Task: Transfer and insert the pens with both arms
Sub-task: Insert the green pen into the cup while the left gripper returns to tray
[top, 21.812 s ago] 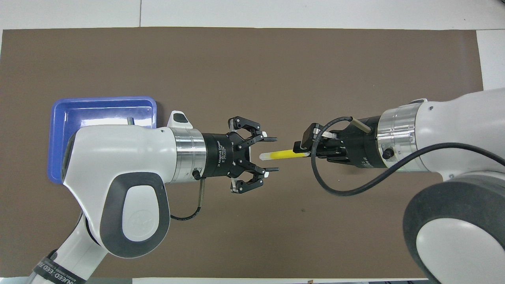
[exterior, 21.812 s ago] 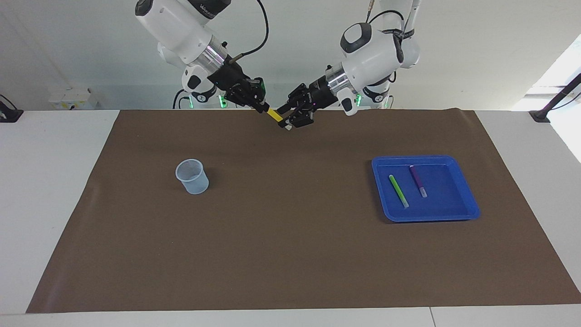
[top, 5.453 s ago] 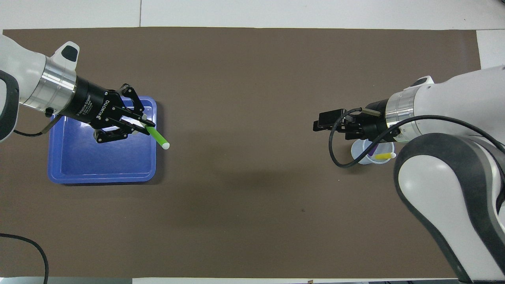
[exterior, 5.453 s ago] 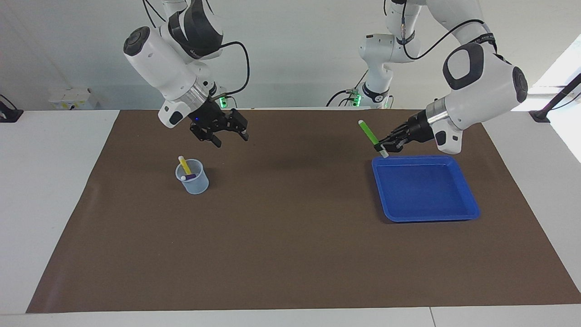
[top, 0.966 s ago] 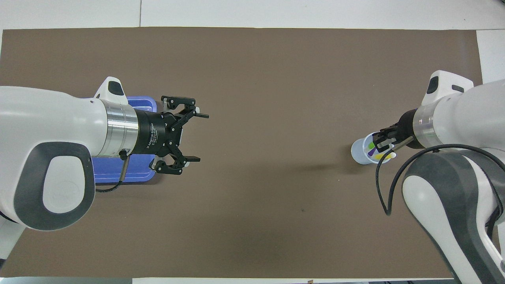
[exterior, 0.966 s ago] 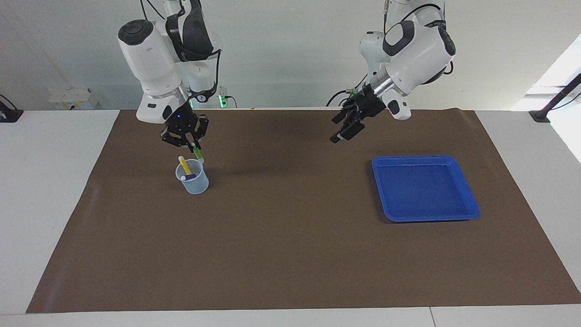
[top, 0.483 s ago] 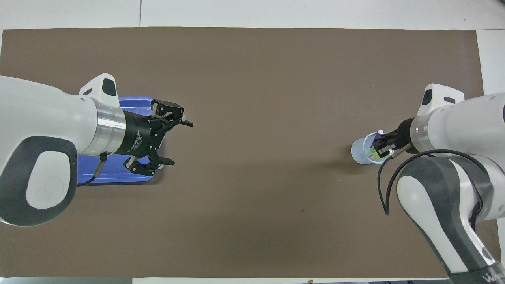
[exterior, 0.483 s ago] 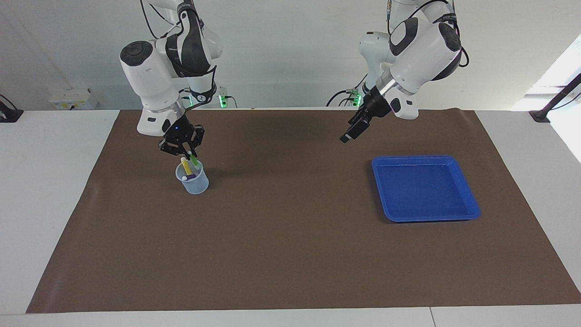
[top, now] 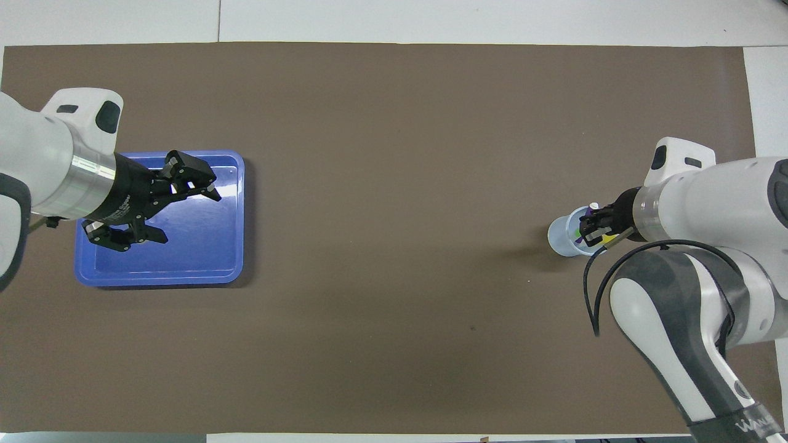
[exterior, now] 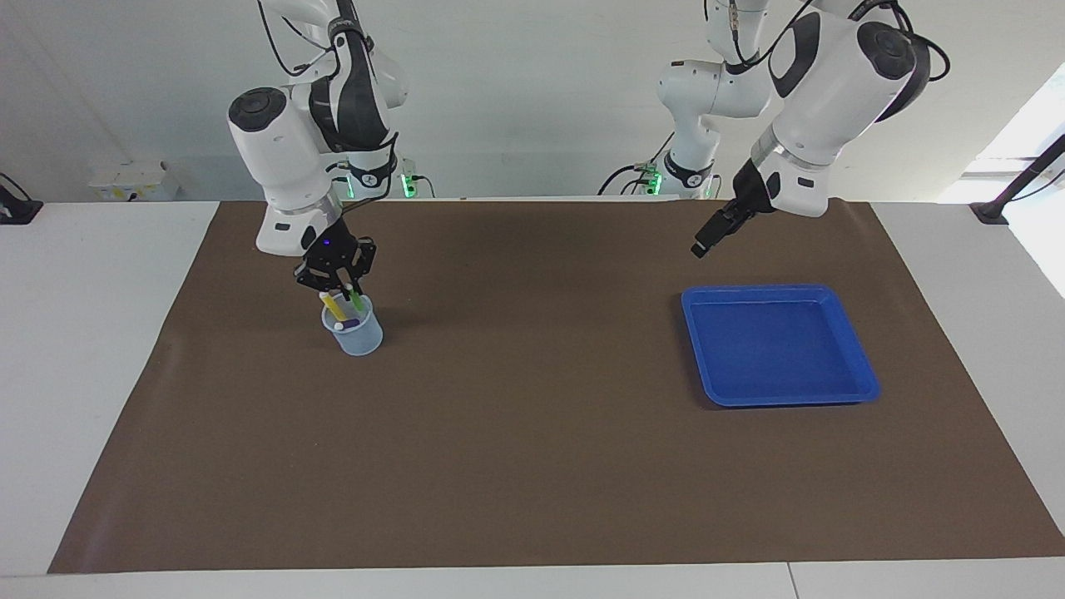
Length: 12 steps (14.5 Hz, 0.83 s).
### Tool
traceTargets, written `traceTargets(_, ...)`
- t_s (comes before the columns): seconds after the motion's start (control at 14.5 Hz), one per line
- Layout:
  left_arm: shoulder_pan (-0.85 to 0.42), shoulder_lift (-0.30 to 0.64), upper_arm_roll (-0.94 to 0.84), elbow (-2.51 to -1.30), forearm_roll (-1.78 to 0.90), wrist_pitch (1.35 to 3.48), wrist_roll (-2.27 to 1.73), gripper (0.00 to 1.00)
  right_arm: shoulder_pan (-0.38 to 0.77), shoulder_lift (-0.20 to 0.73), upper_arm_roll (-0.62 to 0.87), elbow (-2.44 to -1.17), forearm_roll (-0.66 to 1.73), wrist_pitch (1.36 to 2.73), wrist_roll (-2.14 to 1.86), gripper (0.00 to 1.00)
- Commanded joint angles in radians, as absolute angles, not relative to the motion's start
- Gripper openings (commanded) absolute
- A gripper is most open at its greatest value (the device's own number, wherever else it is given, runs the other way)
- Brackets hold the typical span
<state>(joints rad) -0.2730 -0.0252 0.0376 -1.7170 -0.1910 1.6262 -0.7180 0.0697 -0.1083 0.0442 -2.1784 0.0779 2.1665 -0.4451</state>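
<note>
the right arm (exterior: 287, 166) bends down from its base, and its wrist points almost straight down. the right gripper (exterior: 343, 293) hangs low at the right arm's end of the surface, with its fingertips pinched together. the left arm (exterior: 819, 79) is lifted high, with its wrist tilted down. the left gripper (top: 178, 212) is up in the air at the left arm's end of the surface, and its two fingers (top: 206, 187) are spread wide apart with nothing between them.

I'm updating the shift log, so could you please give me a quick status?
Right gripper shut on green pen, lowering it into the cup beside yellow pen and purple pen. Left gripper open over empty blue tray. Nothing obstructing.
</note>
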Motion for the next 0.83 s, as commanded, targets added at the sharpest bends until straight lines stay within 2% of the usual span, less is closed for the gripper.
traceTargets(0.0,-0.172,0.028,-0.046,-1.603,-0.080,1.517,-0.490,1.00,0.052,-0.109,0.055,-2.230,0.057,2.242,-0.489,0.00)
traceTargets(0.14,-0.108,0.023,-0.107,-1.570,-0.032,1.453,-0.335,1.00,0.052,-0.109,0.055,-2.252,0.057,2.273,-0.492,0.00)
traceTargets(0.35,-0.106,-0.003,-0.104,-1.534,0.021,1.375,-0.099,1.00,0.051,-0.104,0.055,-2.258,0.057,2.278,-0.492,0.00)
traceTargets(0.55,-0.109,-0.047,-0.103,-1.557,0.035,1.373,0.018,1.00,0.046,-0.104,0.057,-2.267,0.057,2.287,-0.492,0.00)
traceTargets(0.76,-0.103,-0.110,-0.101,-1.652,0.035,1.390,0.018,1.00,0.037,-0.100,0.057,-2.313,0.057,2.364,-0.495,0.00)
